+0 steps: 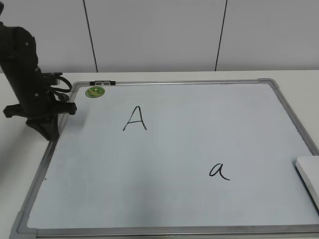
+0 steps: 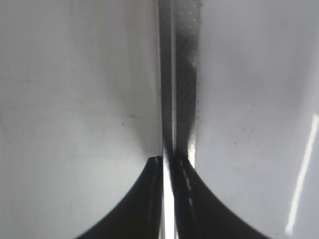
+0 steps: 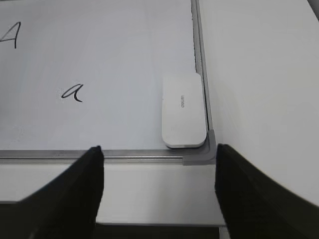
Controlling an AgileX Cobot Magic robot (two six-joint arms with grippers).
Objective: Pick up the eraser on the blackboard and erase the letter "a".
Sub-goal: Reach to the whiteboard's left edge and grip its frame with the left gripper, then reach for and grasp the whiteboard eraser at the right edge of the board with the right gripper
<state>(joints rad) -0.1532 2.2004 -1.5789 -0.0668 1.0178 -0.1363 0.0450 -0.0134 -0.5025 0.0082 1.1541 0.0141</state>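
The right pincer (image 3: 158,164) hangs with its jaws spread wide and empty, just off the near edge of the blackboard (image 3: 124,155), above the desk (image 3: 259,74). The eraser (image 3: 183,110) lies flat in the board's near right corner, its right side against the frame, its long axis running near-to-far along that right rail. To grasp it well, I judge the pincer should move forward over the eraser's middle and close across its short width, clear of the frame. The letter "a" (image 3: 73,92) sits to the eraser's left, well apart. The left pincer (image 2: 167,167) rests with jaws pressed together at the board's far left edge, idle.
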